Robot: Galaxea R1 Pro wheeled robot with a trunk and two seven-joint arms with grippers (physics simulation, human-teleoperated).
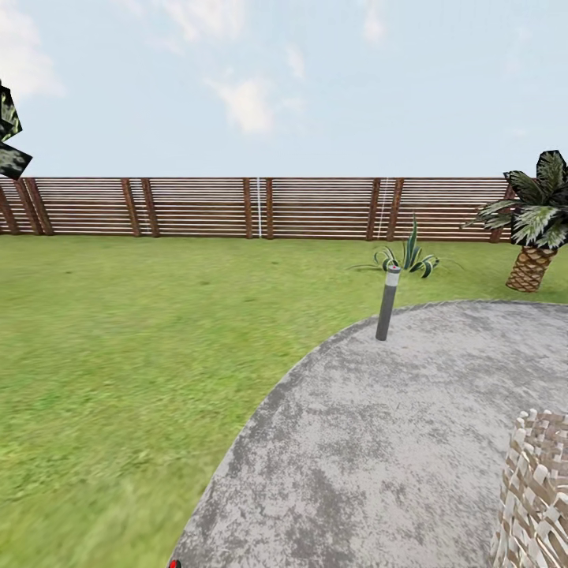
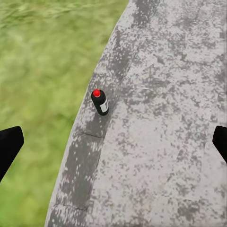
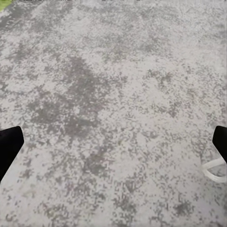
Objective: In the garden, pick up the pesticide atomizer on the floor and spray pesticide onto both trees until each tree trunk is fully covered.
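Left gripper (image 2: 113, 144) fingers spread wide, aimed down at the upright spray bottle (image 2: 100, 101) on paving (image 2: 161, 142), ready for descent.

near-black pesticide atomizer (image 2: 100, 102) with red top; mottled grey paving (image 1: 379, 442); green lawn (image 1: 118, 355); brown slatted fence (image 1: 197, 207)

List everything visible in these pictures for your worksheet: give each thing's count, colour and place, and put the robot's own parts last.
Pesticide atomizer: one, near-black with red top, upright on the paving's edge beside the lawn.
Bollard: one, grey, at the paving's far edge.
Paving: one, mottled grey, rounded patch.
Lawn: one, green, around the paving.
Fence: one, brown slats, behind the lawn.
Palm: one, short, far right.
Spiky plant: one, green, near the fence.
Wicker object: one, pale, lower right.
Left gripper: black fingers, open.
Right gripper: black fingers, open.
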